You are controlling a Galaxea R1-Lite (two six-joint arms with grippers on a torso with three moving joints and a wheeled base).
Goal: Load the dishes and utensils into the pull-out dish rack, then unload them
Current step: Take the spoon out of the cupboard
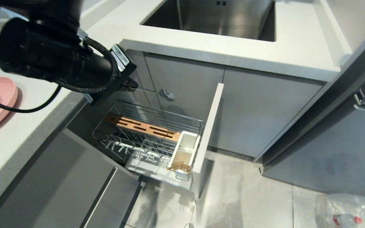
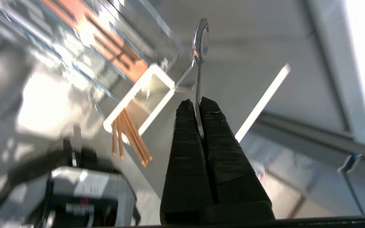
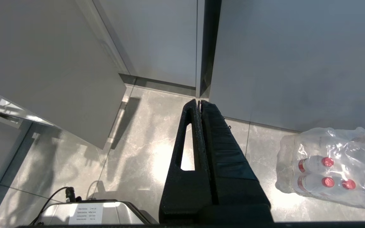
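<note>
Chrome wire pull-out dish rack stood open below the counter, light wooden chopsticks in its white caddy. The head and left wrist views showed the left gripper clamped on the slim grey metal spoon above the rack; right gripper closed, empty.

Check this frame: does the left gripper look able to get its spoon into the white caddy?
Probably yes. The left gripper holds the spoon above the pulled-out rack; the caddy stands open-topped, chopsticks only at one end.
</note>
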